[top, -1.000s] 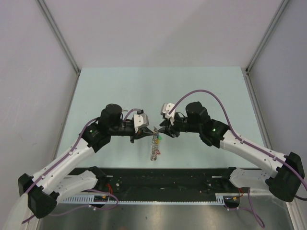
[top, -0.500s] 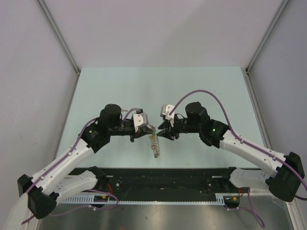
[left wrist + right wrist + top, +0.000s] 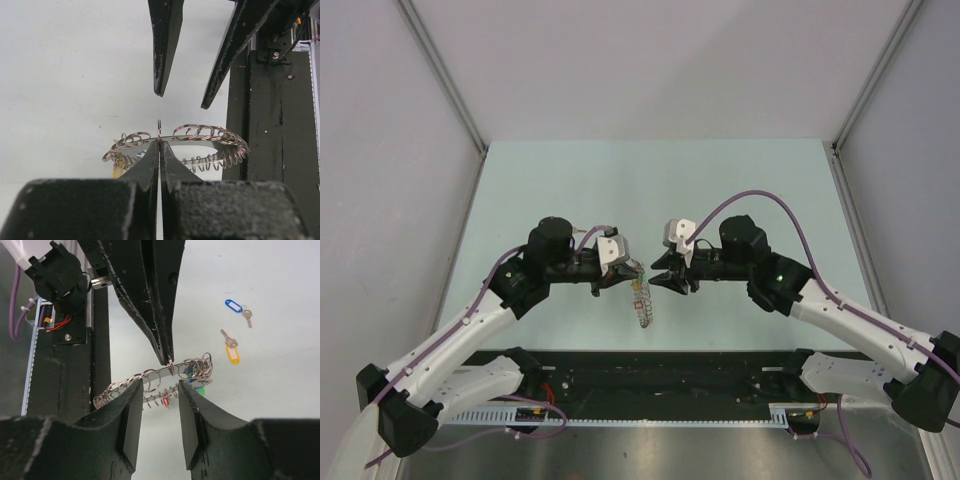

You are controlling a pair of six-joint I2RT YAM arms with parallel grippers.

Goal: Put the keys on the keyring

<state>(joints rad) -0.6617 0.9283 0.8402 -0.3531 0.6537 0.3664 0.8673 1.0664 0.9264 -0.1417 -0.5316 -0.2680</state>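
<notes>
Top external view is showing me the left hand (image 3: 633,272) reaching in over the pale desk (image 3: 570,180), and I am holding its fingers pressed together on the keyring (image 3: 642,305). The ring is hanging from those tips toward the black rail (image 3: 670,365) at the near edge. On the left wrist camera I am seeing the left hand (image 3: 159,142) pinching one small loop (image 3: 159,127) that is standing up from the keyring (image 3: 200,132); the band is fanning out to both sides, fringed with more loops.

Just beside it, the right hand (image 3: 662,280) is facing the left one with its fingers partly spread, gripping nothing and apart from the ring.

Farther right, the right wrist camera is showing the keys lying loose on the desk, well apart from the keyring (image 3: 150,375): the blue-tagged key (image 3: 233,305) and, near it, the yellow-tagged key (image 3: 232,355).
</notes>
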